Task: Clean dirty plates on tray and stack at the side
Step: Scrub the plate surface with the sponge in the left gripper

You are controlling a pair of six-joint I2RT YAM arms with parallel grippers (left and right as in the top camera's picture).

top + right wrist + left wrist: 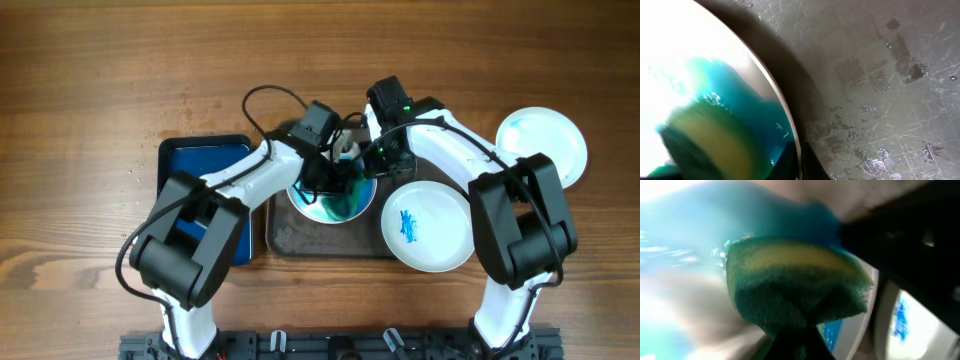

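Note:
One white plate (340,205) lies on the dark tray (290,238), its inside flooded blue-green. My left gripper (335,185) is shut on a green and yellow sponge (790,285) that presses on this plate's wet face. My right gripper (372,168) is shut on the plate's rim (776,92), one finger inside and one outside. A second plate (425,228) with a blue smear rests over the tray's right end. A third plate (545,145), faintly blue, sits on the table at the far right.
A smaller blue tray (200,158) lies left of the dark tray, partly under my left arm. The tray's textured floor (880,75) shows wet patches. Black cables loop above both wrists. Bare wood table all around.

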